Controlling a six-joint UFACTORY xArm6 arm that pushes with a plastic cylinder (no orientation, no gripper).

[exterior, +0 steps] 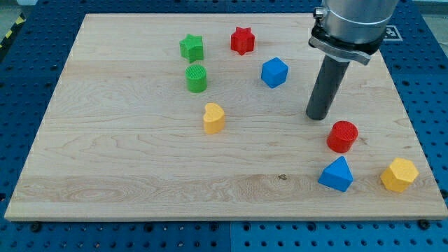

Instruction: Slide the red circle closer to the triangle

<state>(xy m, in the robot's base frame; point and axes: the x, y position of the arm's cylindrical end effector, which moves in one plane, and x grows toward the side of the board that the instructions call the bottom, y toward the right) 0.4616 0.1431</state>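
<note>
Now my tip (318, 116) just above-left of red circle (342, 136) | blue triangle (337, 174) below, near board (126, 175) bottom edge | no pincer visible, apparently.

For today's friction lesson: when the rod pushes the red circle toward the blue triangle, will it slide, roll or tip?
The red circle sits flat like a squat cylinder, so it probably slides rather than rolls or tips. Its round side may slip off my tip if pushed off-centre. The blue triangle lies just below.

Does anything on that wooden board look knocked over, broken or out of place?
Nothing stands out. All eight small coloured blocks sit flat and apart on the wooden board. My tip rests just above the red circle block, which sits near the blue triangle block.
</note>
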